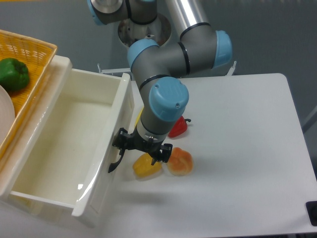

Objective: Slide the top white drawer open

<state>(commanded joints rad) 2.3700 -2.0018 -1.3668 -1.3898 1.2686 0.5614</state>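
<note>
Top white drawer point(64, 148): sits on the left side of the scene, pulled way out of its cabinet, so you can look straight down into the glossy cream box. Nothing visible inside it.
Drawer front: the front panel faces right, toward the tabletop point(237, 163), and it's angled a bit in this view.
Handle point(117, 161): curved black piece on the drawer front, near its middle in the picture.
Gripper point(142, 149): right at the drawer front, with its left black finger up against the handle. The fingers aren't clamped on the handle, just hooked beside it.
Arm point(171, 59): grey with light blue joint caps, comes in from the far top centre and bends down to the drawer.
Yellow pepper point(146, 166): on the tabletop just under the gripper, partly hidden by it.
Bread roll point(179, 161): touching or nearly touching the yellow pepper, on its right.
Red pepper point(179, 126): a bit farther back, half covered by the blue wrist cap.
Basket point(29, 54): yellow wicker thing at the far left, above the drawer.
Green pepper point(13, 73): sitting in the basket, next to the edge of a white plate point(4, 114).
</note>
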